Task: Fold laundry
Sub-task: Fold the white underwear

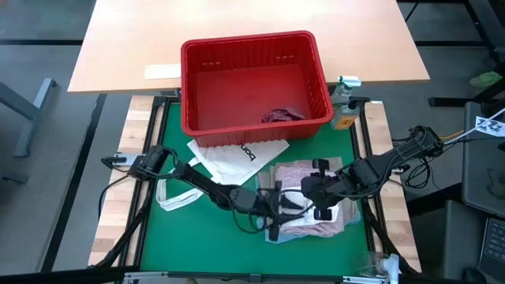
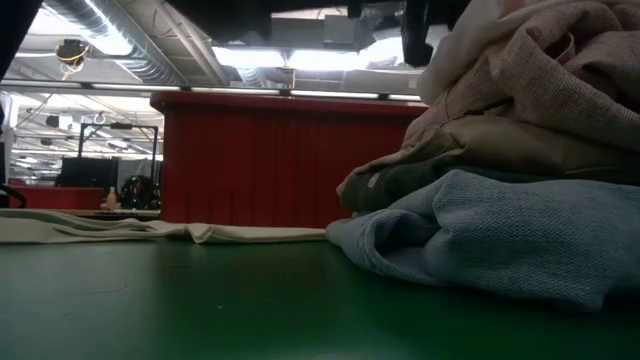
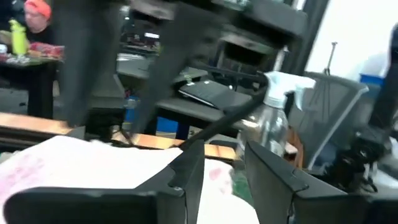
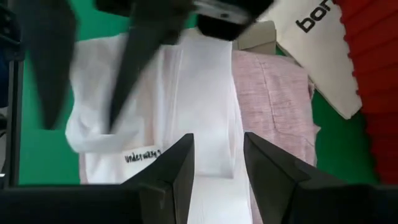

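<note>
A stack of folded laundry [image 1: 312, 201] lies on the green mat's right half. In the low view its layers show: light blue [image 2: 500, 240] at the bottom, then dark grey-green [image 2: 440, 182], beige [image 2: 520, 140] and mottled pink [image 2: 540, 60]. A small white piece [image 4: 186, 93] lies on top of the pink one [image 4: 273, 106]. My left gripper [image 3: 221, 180] stands level and open above the stack. My right gripper [image 4: 217, 165] hangs open above the white piece, pointing steeply down [image 1: 319, 193]. A maroon garment [image 1: 282, 115] lies in the red basket.
The red slotted basket [image 1: 252, 79] stands at the mat's far edge. A white tote bag [image 1: 237, 158] with black lettering lies flat between the basket and the stack, its handles [image 1: 177, 197] toward the left. A spray bottle [image 1: 345, 99] stands right of the basket.
</note>
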You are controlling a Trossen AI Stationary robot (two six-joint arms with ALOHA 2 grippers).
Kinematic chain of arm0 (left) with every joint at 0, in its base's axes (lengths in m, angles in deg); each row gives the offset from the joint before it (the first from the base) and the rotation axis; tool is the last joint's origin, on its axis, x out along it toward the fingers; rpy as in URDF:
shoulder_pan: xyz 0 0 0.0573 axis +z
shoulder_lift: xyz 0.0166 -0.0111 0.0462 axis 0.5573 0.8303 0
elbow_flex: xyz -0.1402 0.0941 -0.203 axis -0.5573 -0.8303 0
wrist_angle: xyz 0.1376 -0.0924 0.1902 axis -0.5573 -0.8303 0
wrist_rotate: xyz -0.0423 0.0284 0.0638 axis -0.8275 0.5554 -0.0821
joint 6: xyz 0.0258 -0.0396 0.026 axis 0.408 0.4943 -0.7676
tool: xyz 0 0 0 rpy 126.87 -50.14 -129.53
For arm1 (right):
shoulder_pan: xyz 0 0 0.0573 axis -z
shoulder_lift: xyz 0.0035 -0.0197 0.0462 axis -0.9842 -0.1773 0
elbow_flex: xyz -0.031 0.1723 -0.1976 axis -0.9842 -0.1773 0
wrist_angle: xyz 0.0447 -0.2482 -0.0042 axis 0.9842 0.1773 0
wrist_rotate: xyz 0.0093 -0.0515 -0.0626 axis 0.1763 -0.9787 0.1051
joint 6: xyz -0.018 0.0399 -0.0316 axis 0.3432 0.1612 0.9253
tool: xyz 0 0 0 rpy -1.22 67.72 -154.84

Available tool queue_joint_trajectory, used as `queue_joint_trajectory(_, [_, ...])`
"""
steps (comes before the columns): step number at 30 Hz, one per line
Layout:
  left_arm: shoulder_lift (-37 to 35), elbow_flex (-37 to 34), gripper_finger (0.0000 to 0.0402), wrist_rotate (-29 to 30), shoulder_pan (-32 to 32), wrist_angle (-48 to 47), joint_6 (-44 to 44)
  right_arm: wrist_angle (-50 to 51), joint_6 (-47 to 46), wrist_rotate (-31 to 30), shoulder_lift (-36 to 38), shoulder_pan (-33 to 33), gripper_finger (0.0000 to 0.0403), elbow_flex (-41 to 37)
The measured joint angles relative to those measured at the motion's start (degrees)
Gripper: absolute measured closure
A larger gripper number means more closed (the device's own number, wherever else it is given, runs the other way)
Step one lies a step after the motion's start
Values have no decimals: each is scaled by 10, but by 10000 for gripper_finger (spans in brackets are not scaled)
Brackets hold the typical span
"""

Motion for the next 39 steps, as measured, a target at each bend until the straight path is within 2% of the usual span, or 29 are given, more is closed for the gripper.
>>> queue_joint_trajectory(5, [-1, 0, 303, 17, -25, -27, -46, -21, -2, -7, 1, 0, 263, -36])
queue_joint_trajectory(13, [0, 0, 312, 70, -41, -141, -49, -49, -2, -41, 0, 1, 263, -99])
queue_joint_trajectory(19, [0, 0, 317, 71, -35, -149, -49, -53, -2, -93, 0, 1, 263, -124])
queue_joint_trajectory(25, [0, 0, 317, 71, -34, -149, -48, -54, -2, -98, 0, 1, 263, -129])
queue_joint_trajectory(29, [0, 0, 317, 73, -34, -133, -65, -16, -2, -96, 0, 0, 263, -97])
queue_joint_trajectory(33, [0, 0, 317, 84, -33, -75, -108, 15, -8, -90, 1, -1, 263, -37])
queue_joint_trajectory(39, [-10, 0, 317, 85, -33, -40, -123, -37, -34, 8, 1, -1, 263, 9])
